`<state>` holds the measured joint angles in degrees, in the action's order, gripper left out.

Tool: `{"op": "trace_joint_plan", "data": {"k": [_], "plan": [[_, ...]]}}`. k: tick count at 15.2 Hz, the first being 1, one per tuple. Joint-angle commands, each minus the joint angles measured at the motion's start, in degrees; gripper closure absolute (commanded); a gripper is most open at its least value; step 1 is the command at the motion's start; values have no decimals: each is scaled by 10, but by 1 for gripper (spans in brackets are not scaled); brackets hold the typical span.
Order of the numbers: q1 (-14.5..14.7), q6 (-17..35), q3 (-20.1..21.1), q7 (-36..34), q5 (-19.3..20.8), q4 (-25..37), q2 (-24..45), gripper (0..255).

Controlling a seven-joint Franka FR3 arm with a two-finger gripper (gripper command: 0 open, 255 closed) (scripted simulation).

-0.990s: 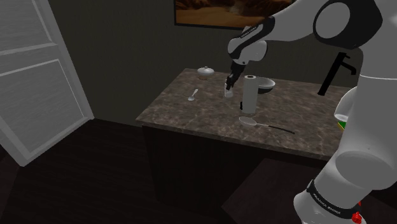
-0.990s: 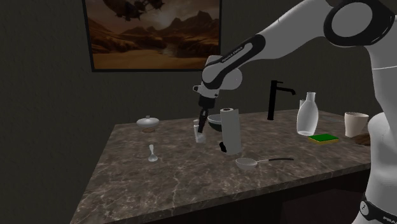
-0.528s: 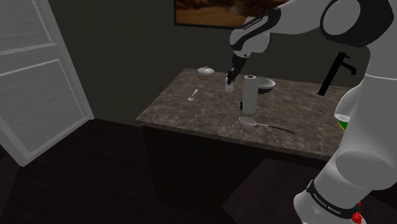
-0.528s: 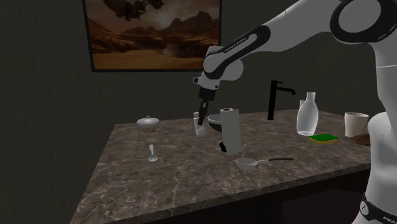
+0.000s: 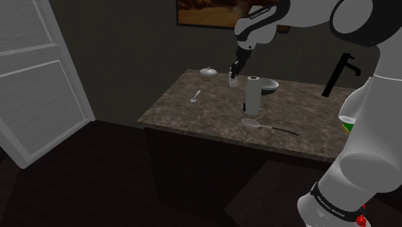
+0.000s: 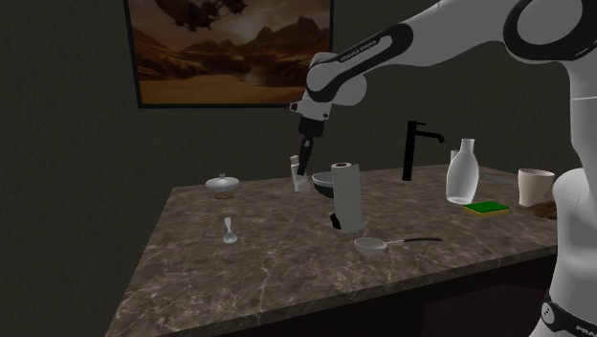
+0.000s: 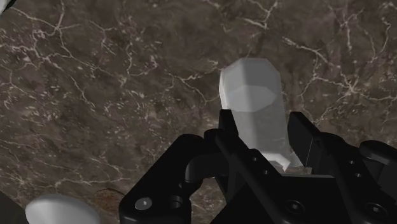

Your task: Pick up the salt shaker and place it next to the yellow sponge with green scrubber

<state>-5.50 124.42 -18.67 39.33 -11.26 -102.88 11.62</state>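
Note:
My gripper [image 7: 262, 137] is shut on the salt shaker [image 7: 256, 105], a pale translucent faceted piece clasped between the black fingers. The shaker [image 5: 232, 80] hangs in the air above the back of the dark marble counter [image 5: 193, 116], beside the upright paper towel roll [image 5: 253, 95]. In the second exterior view the gripper [image 6: 302, 170] holds the shaker [image 6: 299, 178] just left of the roll [image 6: 346, 196]. The yellow sponge with green scrubber [image 6: 487, 209] lies far along the counter toward that view's right.
A glass bottle [image 6: 462, 172], a black faucet [image 6: 415, 148] and a white cup [image 6: 535, 186] stand near the sponge. A lidded bowl [image 6: 222, 186], a small stemmed piece [image 6: 229, 230], a ladle [image 6: 378, 245] and a bowl behind the roll [image 5: 269, 84] occupy the counter. A white door [image 5: 38, 71] stands on the shoulder view's left.
The gripper has risen with the salt shaker in it, lifting it off the counter and a little toward the back wall. Nothing else moved.

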Motion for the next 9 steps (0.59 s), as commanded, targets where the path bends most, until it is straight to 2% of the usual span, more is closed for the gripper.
{"op": "trace_joint_plan", "data": {"k": [1, 9], "plan": [[0, -13, -1, -2, 3, 8, -5, 255], [0, -70, -3, -13, 12, 56, -16, 255]]}}
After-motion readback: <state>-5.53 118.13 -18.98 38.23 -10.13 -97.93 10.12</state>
